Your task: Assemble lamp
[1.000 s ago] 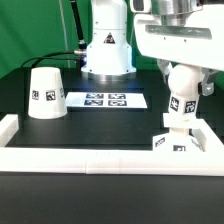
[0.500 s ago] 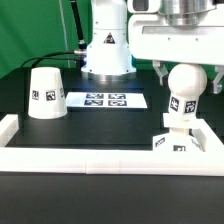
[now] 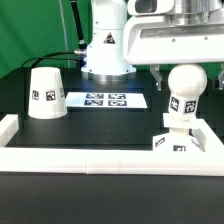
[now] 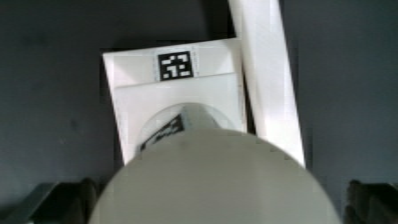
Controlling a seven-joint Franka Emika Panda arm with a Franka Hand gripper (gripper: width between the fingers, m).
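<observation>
The bulb [image 3: 185,95] stands upright on the base block [image 3: 170,141] at the exterior view's right, just behind the near rail [image 3: 100,158]. The tool [image 3: 187,77] straddles its ball, fingers apart and not gripping. The shade [image 3: 45,93] sits well apart on the tabletop [image 3: 100,130], at that view's left.

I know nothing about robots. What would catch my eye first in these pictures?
The big white ball bulb stands upright on the square base block at the exterior view's right, with the robot's dark fingers spread at either side of it. At that view's left the cone shade sits alone on the dark table, and the marker board lies flat between them.
</observation>
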